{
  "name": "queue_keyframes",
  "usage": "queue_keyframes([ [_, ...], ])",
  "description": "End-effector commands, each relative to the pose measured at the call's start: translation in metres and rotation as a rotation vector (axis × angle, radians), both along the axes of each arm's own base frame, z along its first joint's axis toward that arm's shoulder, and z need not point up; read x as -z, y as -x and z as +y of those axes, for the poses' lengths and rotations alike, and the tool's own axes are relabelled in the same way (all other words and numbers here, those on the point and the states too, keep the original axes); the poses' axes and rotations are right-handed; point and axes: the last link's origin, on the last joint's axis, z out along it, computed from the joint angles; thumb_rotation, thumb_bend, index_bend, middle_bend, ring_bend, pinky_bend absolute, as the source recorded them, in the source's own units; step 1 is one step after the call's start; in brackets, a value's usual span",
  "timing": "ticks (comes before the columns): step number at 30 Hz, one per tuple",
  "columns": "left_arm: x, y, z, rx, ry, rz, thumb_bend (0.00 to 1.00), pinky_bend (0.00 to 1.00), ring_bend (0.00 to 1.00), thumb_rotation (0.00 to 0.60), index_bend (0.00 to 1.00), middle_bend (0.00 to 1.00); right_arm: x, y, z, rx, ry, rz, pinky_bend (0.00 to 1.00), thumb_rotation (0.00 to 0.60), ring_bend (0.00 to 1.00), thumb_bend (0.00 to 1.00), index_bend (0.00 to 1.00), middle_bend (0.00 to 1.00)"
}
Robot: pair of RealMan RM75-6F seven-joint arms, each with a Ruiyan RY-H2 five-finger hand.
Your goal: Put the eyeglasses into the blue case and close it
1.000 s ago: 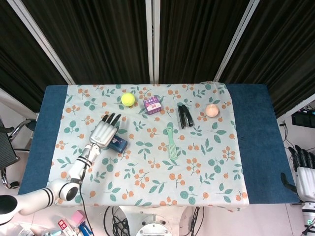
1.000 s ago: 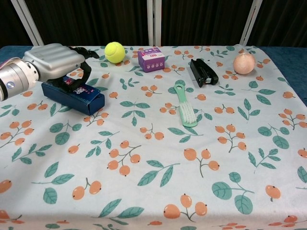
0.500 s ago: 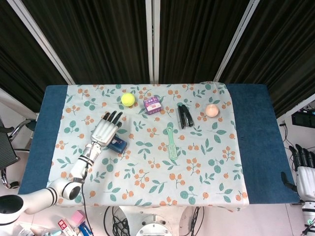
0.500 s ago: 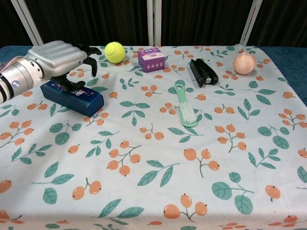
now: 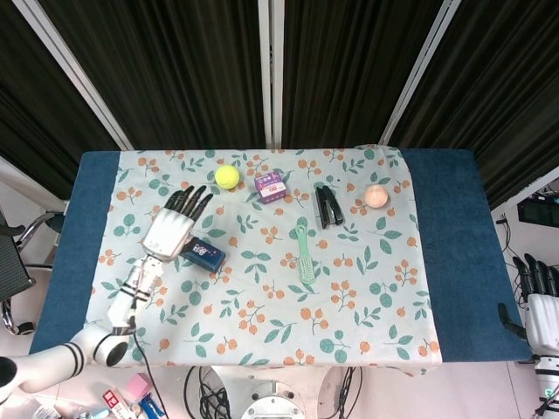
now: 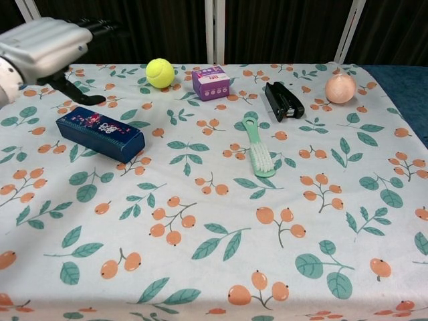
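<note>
Closed dark-blue rectangular hard case with a printed lid point(image 6: 100, 134) lying flat on the floral-cloth tabletop point(image 6: 221, 221), left of centre. Left hand point(image 6: 41, 48) raised just above and behind it, fingers spread, holding nothing. Right hand point(image 5: 540, 301) raised off the tabletop's edge, grip unclear. Probably light, rigid, smooth-sided; best pinched across the long edges. No eyeglasses visible.

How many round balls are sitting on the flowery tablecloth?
2. The yellow tennis ball sits at the back, left of the purple box. The peach-colored ball sits at the back right, beyond the black stapler.
</note>
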Motion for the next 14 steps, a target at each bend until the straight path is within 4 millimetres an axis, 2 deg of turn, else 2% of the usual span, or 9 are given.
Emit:
queue_keyframes([
  [1,-0.048,0.036,-0.05,-0.038,0.014,-0.127,0.18,0.16,0.06,0.6,0.0,0.07,0.0,-0.001,0.0,-0.014,0.001,-0.003,0.0,0.6,0.0,0.29,0.0,0.0],
  [5,-0.068,0.073,-0.098,-0.149,0.044,-0.165,0.14,0.16,0.06,0.581,0.0,0.08,0.004,-0.004,0.0,-0.046,-0.007,-0.016,0.0,0.6,0.0,0.29,0.0,0.0],
  [8,-0.08,0.099,-0.13,-0.222,0.042,-0.138,0.11,0.16,0.06,0.485,0.01,0.06,0.007,-0.006,-0.001,-0.066,-0.01,-0.025,0.0,0.6,0.0,0.28,0.0,0.0],
  [11,-0.092,0.115,-0.147,-0.267,0.022,-0.112,0.1,0.16,0.06,0.449,0.02,0.05,0.009,-0.008,-0.002,-0.077,-0.015,-0.028,0.0,0.6,0.0,0.28,0.0,0.0],
  [14,-0.099,0.121,-0.156,-0.274,-0.019,-0.113,0.1,0.16,0.06,0.439,0.02,0.05,0.012,-0.01,-0.002,-0.086,-0.018,-0.03,0.0,0.6,0.0,0.28,0.0,0.0],
])
